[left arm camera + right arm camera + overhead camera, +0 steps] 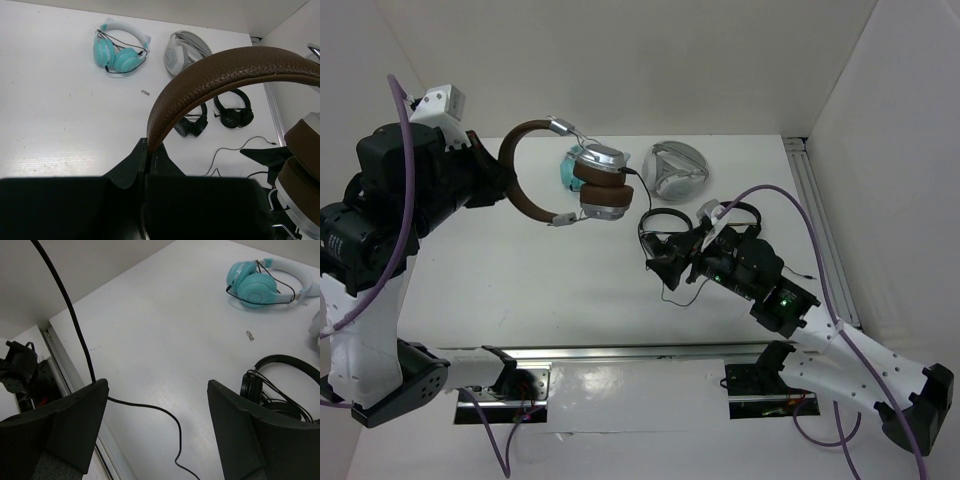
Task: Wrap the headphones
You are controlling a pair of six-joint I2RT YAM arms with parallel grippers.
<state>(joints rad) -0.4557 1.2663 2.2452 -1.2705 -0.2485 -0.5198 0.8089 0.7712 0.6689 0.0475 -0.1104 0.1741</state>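
The headphones hang in the air at the back left, held by their brown headband, with the silver, brown-padded earcups dangling to the right. My left gripper is shut on the headband's middle. Their thin black cable drops from the earcups to the table. It runs past my right gripper, which hovers open well above the table. The cable rises along the left finger and curls across the table between the jaws.
A teal pair lies behind the earcups, and a silver-white folded pair to its right. Two small black pairs lie below my right gripper. A metal rail runs along the near edge.
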